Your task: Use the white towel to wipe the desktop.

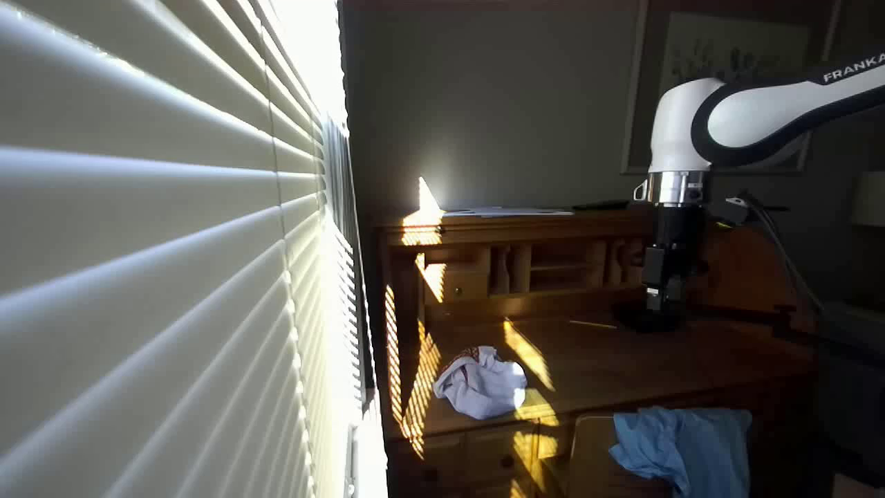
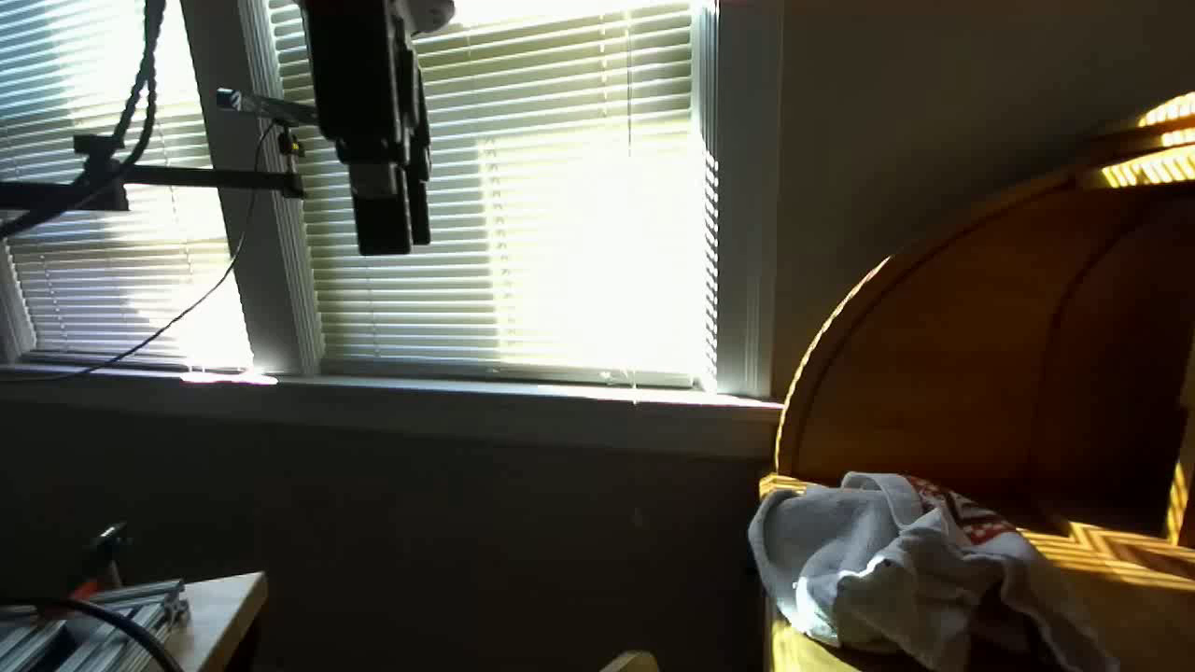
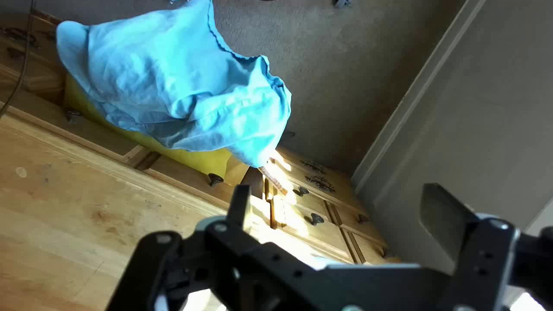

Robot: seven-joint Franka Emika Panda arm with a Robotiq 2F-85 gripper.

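Gripper [image 3: 339,211] hangs wide and empty, well apart from the white towel [image 1: 487,389], crumpled on the bench [image 1: 601,360] near its front edge. Descending squarely to pinch a raised fold should hold best.

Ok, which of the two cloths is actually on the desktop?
The red-patterned white towel, crumpled near the front edge of the desk; the blue cloth hangs in front of it, not on top.

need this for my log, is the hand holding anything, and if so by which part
Nothing is held: in the wrist view the hand stands open, its jaws apart and empty. The white towel lies bunched on the desktop, away from it.
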